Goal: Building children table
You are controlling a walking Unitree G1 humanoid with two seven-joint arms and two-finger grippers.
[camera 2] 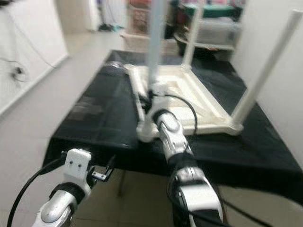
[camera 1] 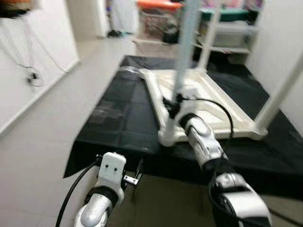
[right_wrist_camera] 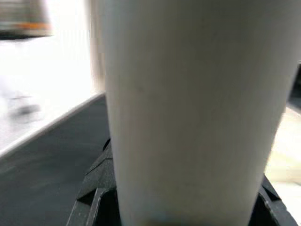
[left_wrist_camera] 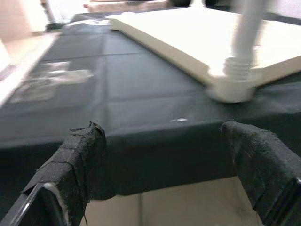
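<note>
Screwing a leg in: my right gripper (camera 1: 176, 105) fingers clamp the near leg (camera 1: 184, 47) above its tabletop (camera 1: 208, 94) socket. Left gripper (left_wrist_camera: 169, 169) fingers wide, short of the counter (camera 1: 118, 118). Next: twist further, probably.

Head eyes look down on tabletop (camera 1: 208, 101) (shared); wrist cameras close.
</note>
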